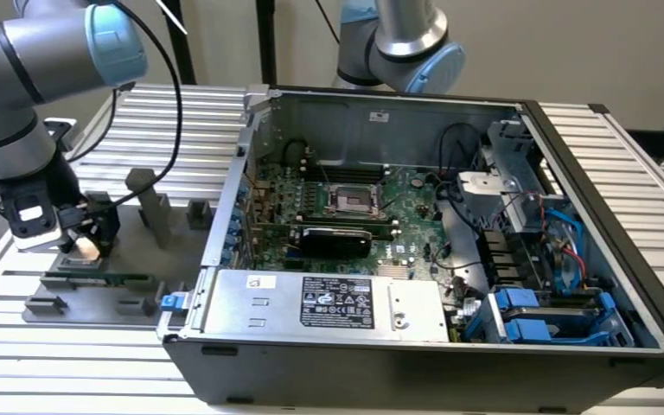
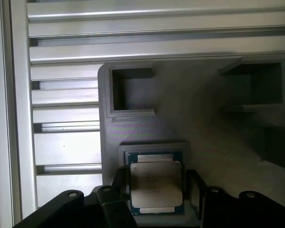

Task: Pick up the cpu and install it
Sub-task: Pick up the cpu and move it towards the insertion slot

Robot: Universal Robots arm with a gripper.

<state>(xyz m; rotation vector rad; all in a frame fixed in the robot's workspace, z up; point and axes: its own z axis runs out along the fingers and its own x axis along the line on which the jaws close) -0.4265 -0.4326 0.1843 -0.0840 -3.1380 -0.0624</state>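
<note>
While the cpu (image 2: 156, 183) lies in its grey holder (image 2: 180, 123), jaws apart, one either side

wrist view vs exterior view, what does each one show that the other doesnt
Wrist view: the cpu close up, silvery top with a green rim, seated in a nest, and an empty recess in the same block.
Exterior view: the open case, its socket, a memory stick and the arm.
Both: the tool right at the cpu, on the grey fixture on the slatted table.
</note>
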